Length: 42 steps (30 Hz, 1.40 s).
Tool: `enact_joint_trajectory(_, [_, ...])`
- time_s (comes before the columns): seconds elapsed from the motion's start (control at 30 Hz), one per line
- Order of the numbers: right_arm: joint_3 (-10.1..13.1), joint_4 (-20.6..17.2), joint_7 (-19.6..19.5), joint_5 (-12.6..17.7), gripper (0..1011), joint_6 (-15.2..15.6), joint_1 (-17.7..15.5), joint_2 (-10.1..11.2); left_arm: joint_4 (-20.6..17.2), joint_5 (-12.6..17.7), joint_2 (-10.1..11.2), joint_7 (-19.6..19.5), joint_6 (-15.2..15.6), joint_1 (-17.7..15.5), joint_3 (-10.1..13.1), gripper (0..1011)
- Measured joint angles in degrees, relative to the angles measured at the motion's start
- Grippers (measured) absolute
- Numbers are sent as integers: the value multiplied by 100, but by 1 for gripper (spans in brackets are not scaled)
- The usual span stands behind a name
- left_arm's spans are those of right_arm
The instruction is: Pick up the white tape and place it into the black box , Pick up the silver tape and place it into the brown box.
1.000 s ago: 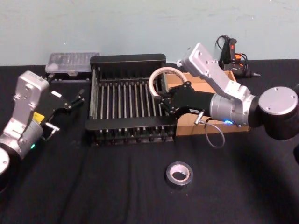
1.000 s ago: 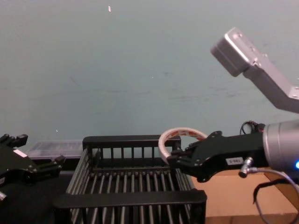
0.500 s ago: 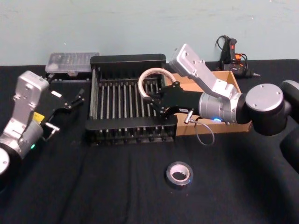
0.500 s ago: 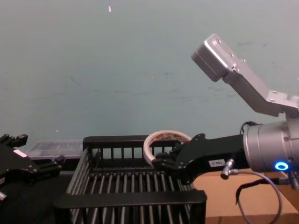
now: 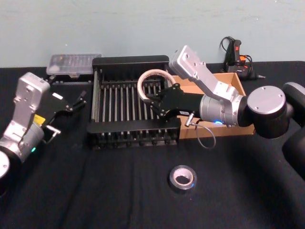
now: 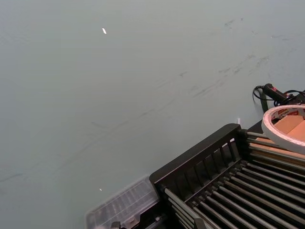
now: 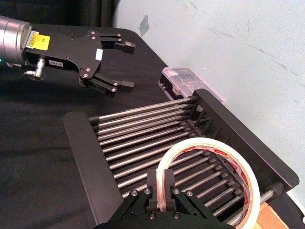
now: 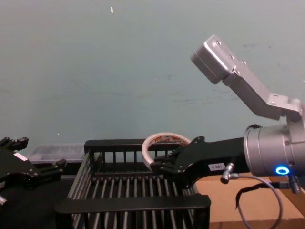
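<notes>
My right gripper point(image 5: 151, 102) is shut on the white tape point(image 5: 155, 72), a thin ring with red print inside, held upright over the right half of the black box point(image 5: 129, 60). In the right wrist view the fingers point(image 7: 153, 183) pinch the ring's point(image 7: 205, 141) lower edge above the crate's bars. The chest view shows the tape point(image 8: 164, 137) above the crate's point(image 8: 133, 202) back wall. On the cloth near me lies the silver tape point(image 5: 182, 178), flat. The brown box point(image 5: 231, 78) stands right of the crate, partly behind my right arm. My left gripper point(image 5: 78, 101) hangs open left of the crate.
A clear plastic case point(image 5: 74, 64) lies left of the crate's back left corner. A black glue gun with cable point(image 5: 236, 55) rests behind the brown box. Black cloth covers the table point(image 5: 95, 191), with a pale wall close behind.
My right gripper has carried the white tape leftward, from the crate's right edge to over its inside. The left arm and the silver tape have stayed put.
</notes>
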Motion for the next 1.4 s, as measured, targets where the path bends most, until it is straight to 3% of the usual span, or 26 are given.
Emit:
enact_joint_trajectory(0.2, [5,-9,-1,0,97,13,-3,3,0,0,0,0,0,0,0,1001])
enact_joint_trajectory(0.3, [7,-13,-1,0,147,17,-5,4,0,0,0,0,0,0,0,1001])
enact_joint_trajectory(0.7, [13,-20,-4,5,484,30,-10,10,0,0,0,0,0,0,0,1001])
enact_joint_trajectory(0.8, [14,-22,-5,7,627,33,-11,12,0,0,0,0,0,0,0,1001])
enact_joint_trajectory(1.1, [14,-24,-9,10,894,37,-11,12,0,0,0,0,0,0,0,1001])
enact_joint_trajectory(1.27, [15,-24,-9,10,1002,38,-11,12,0,0,0,0,0,0,0,1001])
enact_joint_trajectory(1.4, [15,-25,-9,10,1002,38,-11,12,0,0,0,0,0,0,0,1001])
